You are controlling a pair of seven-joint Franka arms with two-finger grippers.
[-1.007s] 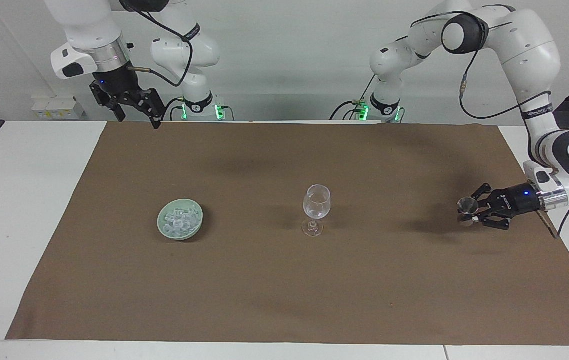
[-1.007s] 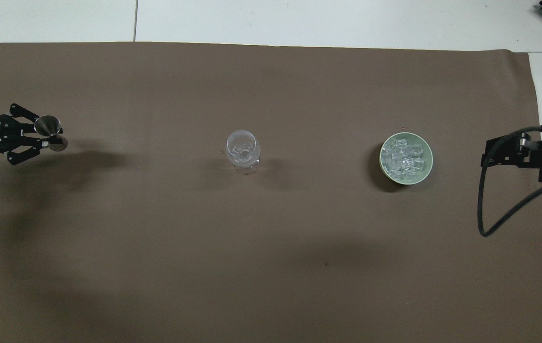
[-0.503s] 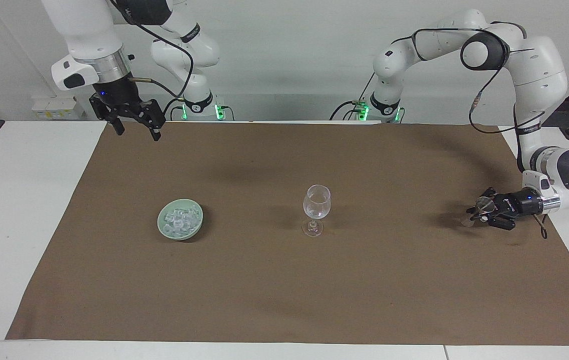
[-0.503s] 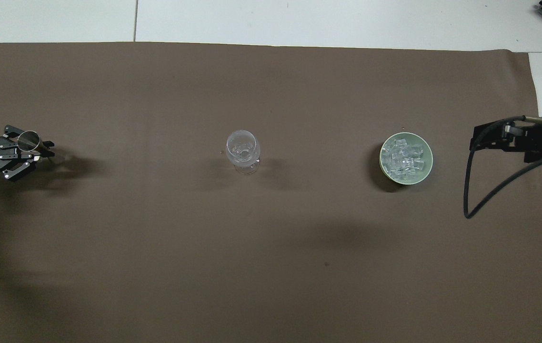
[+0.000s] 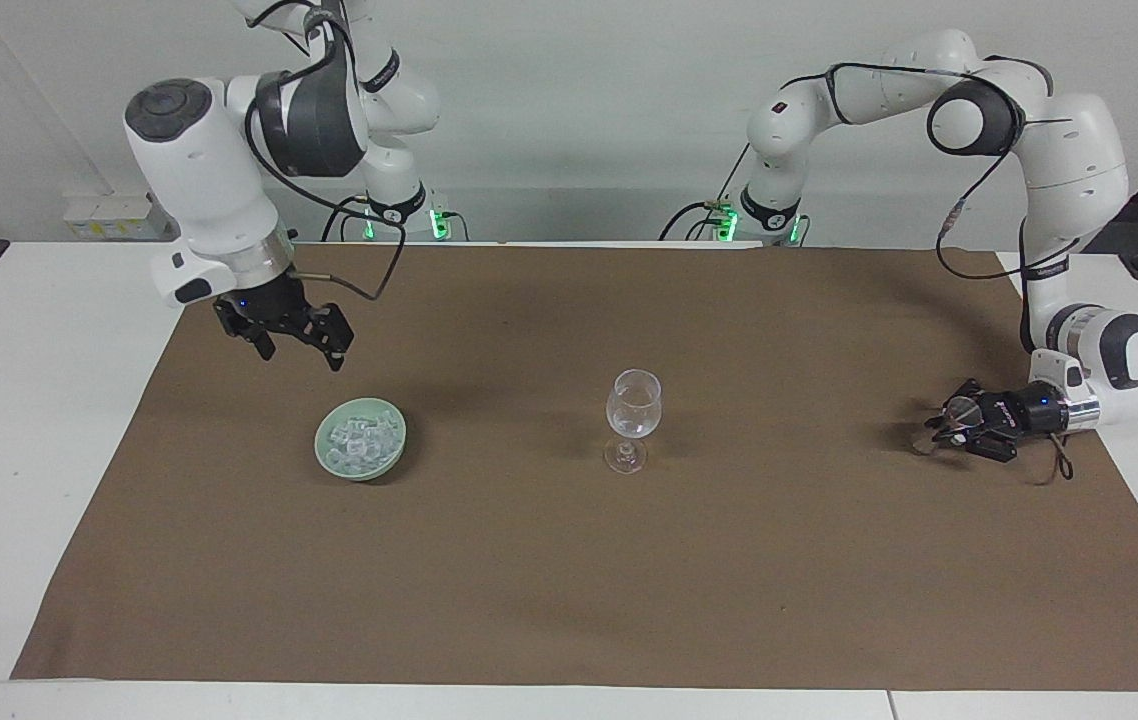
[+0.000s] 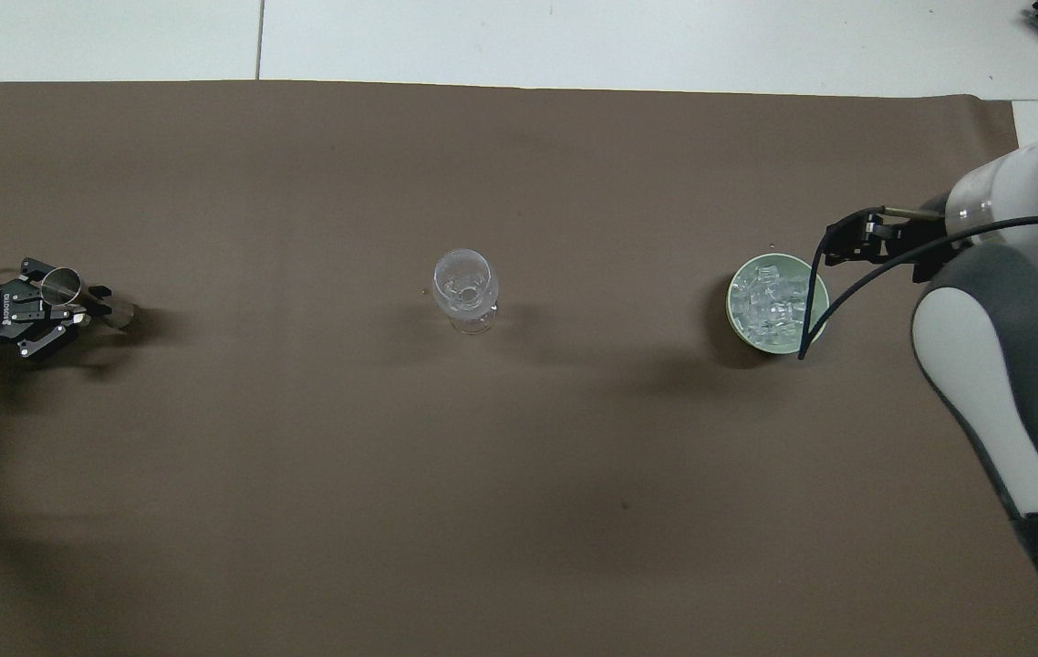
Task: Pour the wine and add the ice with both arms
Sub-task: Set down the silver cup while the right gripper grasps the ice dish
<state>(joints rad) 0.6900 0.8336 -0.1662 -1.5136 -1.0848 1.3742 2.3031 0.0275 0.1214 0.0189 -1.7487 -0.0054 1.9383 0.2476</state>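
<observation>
Right end effector (image 5: 301, 352) spread open, upper left of frame, above ice (image 5: 360, 444) in green bowl (image 5: 329, 462) (slippery, pinch one cube's flat sides); left end effector (image 5: 951, 428) clamped on metal jigger (image 6: 74, 288).

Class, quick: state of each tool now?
Left tool: shut on the metal jigger.
Right tool: open, empty, above the bowl of ice.

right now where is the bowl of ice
The bowl of ice sits on the brown mat toward the right arm's end of the table, beside the wine glass, about level with it.
</observation>
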